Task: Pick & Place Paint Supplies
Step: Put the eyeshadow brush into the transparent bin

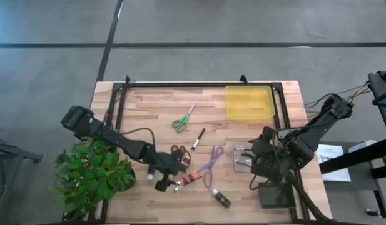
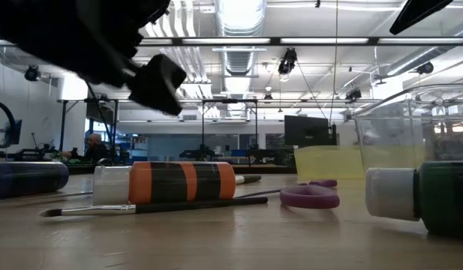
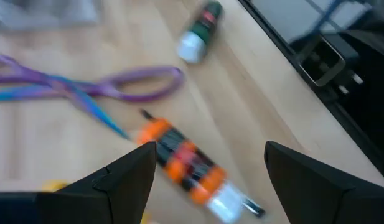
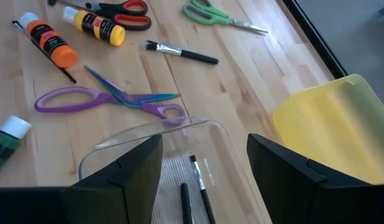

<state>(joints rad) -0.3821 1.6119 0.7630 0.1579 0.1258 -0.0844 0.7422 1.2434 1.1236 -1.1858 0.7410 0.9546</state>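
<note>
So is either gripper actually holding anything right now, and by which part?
Nothing is held. The left gripper is open above the orange paint tube, not touching it. The right gripper is open and empty over the clear tray.

no readable text, labels or numbers

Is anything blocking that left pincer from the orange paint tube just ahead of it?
Nothing visible does. The left pincer hangs open right over the orange-and-black paint tube with a white cap, with bare wood around it. A thin dark brush lies against the tube's side, and the purple-handled scissors lie beyond, apart from it.
</note>
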